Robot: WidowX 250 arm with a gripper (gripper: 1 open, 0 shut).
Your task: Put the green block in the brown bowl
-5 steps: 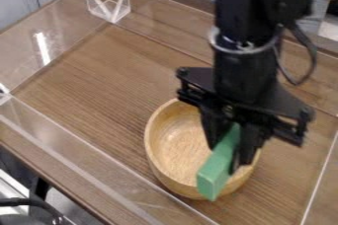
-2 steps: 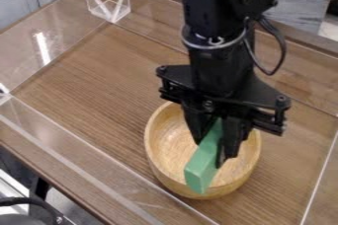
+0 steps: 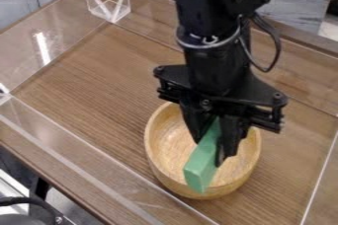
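My black gripper (image 3: 219,135) is clenched on the long bright-green rectangular block (image 3: 207,157), tilted over the near side of the round light-brown wooden bowl (image 3: 164,145). I'd lower slightly, then release gently.

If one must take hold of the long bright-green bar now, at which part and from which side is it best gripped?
Grip the long bright-green rectangular bar at its upper end, from above, across its flat faces. It is held tilted above the round light-brown wooden bowl. The black gripper is shut on it there.
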